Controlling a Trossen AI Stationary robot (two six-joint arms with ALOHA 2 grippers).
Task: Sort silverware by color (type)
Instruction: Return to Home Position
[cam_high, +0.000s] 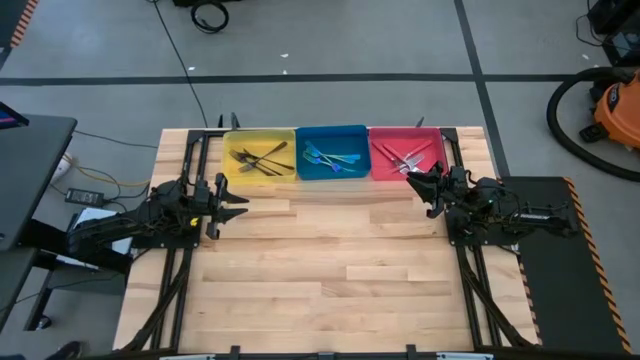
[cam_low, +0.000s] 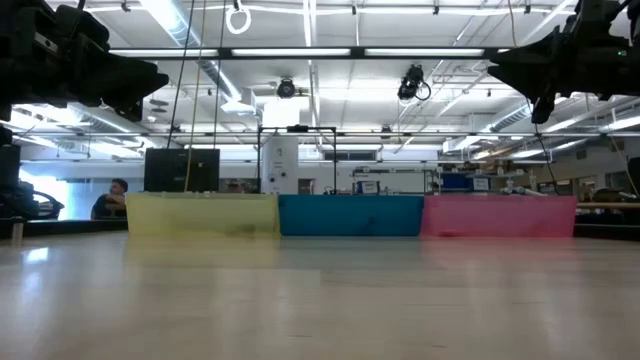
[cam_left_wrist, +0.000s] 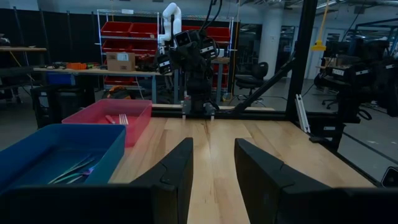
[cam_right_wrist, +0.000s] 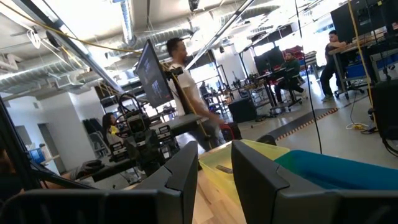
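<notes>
Three bins stand side by side at the table's far edge. The yellow bin (cam_high: 260, 155) holds dark forks (cam_high: 262, 158), the blue bin (cam_high: 332, 153) holds blue-handled forks (cam_high: 330, 157), and the red bin (cam_high: 405, 152) holds red-handled forks (cam_high: 402, 158). My left gripper (cam_high: 238, 200) hovers at the table's left side, near the yellow bin's front corner; it is open, with nothing between its fingers (cam_left_wrist: 213, 177). My right gripper (cam_high: 411, 178) hovers by the red bin's front edge, also open and empty (cam_right_wrist: 214, 174).
The bare wooden tabletop (cam_high: 330, 270) spreads in front of the bins to the near edge. Black frame rails (cam_high: 180, 290) run along both sides of the table. People stand and sit in the room beyond (cam_right_wrist: 186, 87).
</notes>
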